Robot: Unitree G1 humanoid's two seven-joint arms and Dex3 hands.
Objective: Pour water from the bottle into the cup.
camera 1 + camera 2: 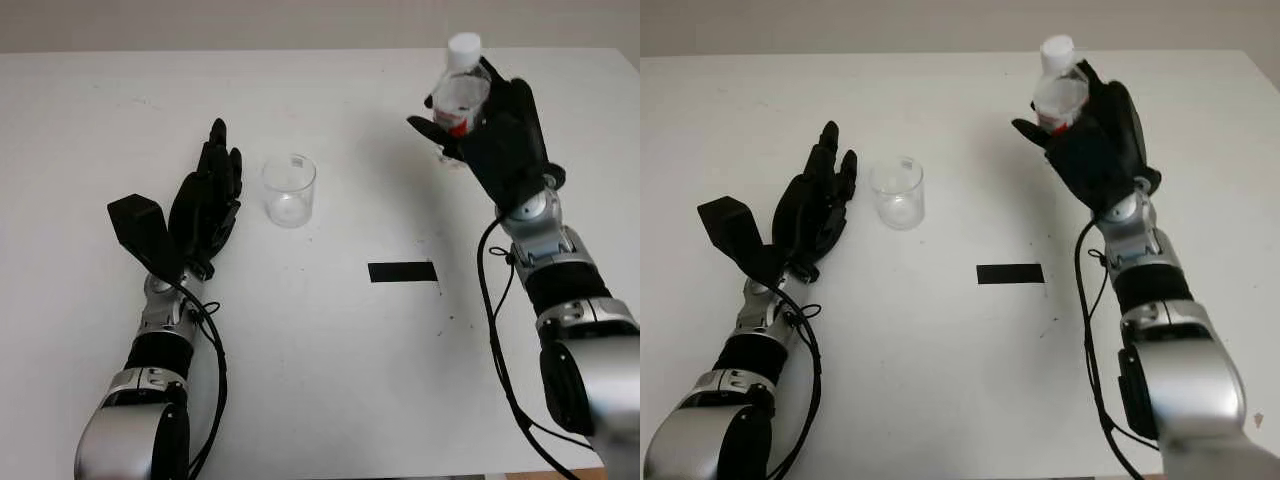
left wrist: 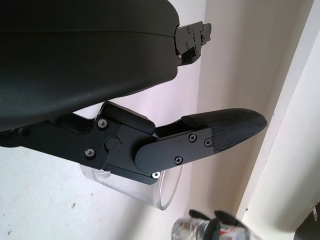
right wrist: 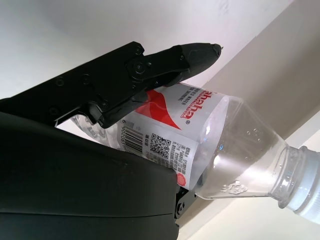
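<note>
- bottle (image 1: 461, 92): clear plastic, white cap on, red-and-white label; sits at the far right of the table (image 1: 320, 380), gripped in the right hand (image 1: 492, 130). Roughly upright, neck and cap poke out above the fingers. Whether its base touches the table: cannot tell, the hand covers it.
- table: white top, carries everything in the scene; both arms come in from the near edge.
- right hand: black, wrapped around the bottle's labelled middle. Right wrist view shows one finger (image 3: 150, 70) laid across the label and the palm shell in front of part of the bottle, so the bottle is pinched between finger and palm.
- left hand (image 1: 205, 205): black, left of centre, holds nothing, released. Its fingertips point away from the robot, just beside the cup (image 1: 289, 190) on the cup's left. Contact with the cup: cannot tell from the head views; in the left wrist view one finger (image 2: 220, 132) crosses in front of the cup rim.
- cup: small, clear, upright on the table between the two hands, much nearer the left one, well apart from the bottle.
- black tape strip (image 1: 402, 271): flat on the table, nearer the robot than the cup and the bottle, between them sideways.
</note>
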